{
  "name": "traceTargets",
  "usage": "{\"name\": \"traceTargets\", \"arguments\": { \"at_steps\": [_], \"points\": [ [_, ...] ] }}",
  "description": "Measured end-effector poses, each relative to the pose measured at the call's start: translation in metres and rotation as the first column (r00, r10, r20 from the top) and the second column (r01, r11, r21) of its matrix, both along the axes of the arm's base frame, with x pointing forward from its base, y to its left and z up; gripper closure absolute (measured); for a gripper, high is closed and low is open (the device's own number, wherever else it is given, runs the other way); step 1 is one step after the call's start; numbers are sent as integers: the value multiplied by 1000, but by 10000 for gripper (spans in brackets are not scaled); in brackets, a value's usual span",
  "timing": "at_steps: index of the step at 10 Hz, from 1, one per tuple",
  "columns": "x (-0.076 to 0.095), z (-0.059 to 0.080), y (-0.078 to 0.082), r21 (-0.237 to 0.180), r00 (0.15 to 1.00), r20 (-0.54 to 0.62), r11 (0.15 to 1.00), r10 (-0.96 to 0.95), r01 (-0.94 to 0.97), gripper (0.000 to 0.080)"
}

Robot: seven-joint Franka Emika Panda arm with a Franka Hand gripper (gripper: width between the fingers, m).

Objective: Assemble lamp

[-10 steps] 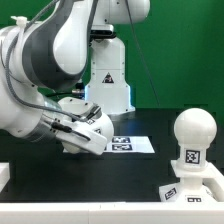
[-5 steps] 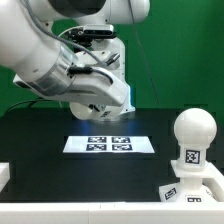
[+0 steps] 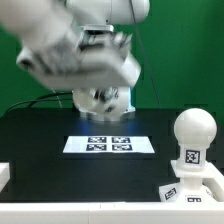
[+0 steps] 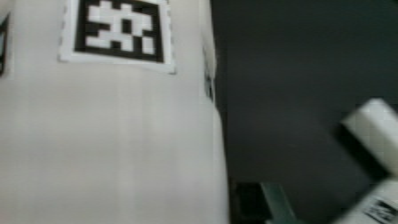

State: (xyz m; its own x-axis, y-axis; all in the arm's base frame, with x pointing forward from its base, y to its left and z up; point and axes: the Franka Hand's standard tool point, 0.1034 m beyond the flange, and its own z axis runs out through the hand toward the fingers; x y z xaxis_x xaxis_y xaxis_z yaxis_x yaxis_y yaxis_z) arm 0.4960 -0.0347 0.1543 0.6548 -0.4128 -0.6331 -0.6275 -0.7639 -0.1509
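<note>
- In my exterior view the arm is lifted high over the black worktop [image 3: 40, 165] and blurred; the gripper sits somewhere behind its white housing, so I can't make it out there.
- My wrist view is filled by a matte white plastic part bearing a black-and-white square tag [image 4: 107, 130]. It sits so close to the camera that I judge it is carried between the fingers, probably the lamp's tapered shade, though I cannot confirm which part it is.
- The fingertips themselves are hidden, but the gripper is clamped on the carried part.
- The rounded white bulb on its tagged stem [image 3: 193, 140] stands upright at the exterior view's right, on the flat white base [image 3: 190, 190], well apart from the arm. Standing it upright leaves its top free for a part to drop over it.
- The marker board [image 3: 110, 145] lies flat mid-worktop below the arm, carrying nothing.
- I judge the carried part is up high to clear the bulb.
</note>
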Motion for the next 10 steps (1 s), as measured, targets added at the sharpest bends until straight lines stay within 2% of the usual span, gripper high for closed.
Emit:
{"name": "traceTargets", "arguments": {
  "at_steps": [1, 2, 3, 4, 5, 7, 9, 10],
  "points": [
    [24, 26, 3, -72, 991, 123, 996, 56, -48, 754],
    [36, 49, 12, -128, 979, 169, 988, 112, -91, 754],
    [46, 60, 23, -155, 972, 206, 985, 111, -79, 754],
    [53, 55, 21, -194, 952, 288, 980, 103, -47, 754],
    [50, 53, 22, -209, 941, 325, 978, 94, -26, 754],
    [59, 54, 28, -264, 884, 459, 964, 96, 33, 754],
    [81, 59, 40, -366, 793, 584, 928, 174, 66, 754],
    [88, 65, 41, -406, 770, 593, 913, 237, 32, 754]
  ]
}}
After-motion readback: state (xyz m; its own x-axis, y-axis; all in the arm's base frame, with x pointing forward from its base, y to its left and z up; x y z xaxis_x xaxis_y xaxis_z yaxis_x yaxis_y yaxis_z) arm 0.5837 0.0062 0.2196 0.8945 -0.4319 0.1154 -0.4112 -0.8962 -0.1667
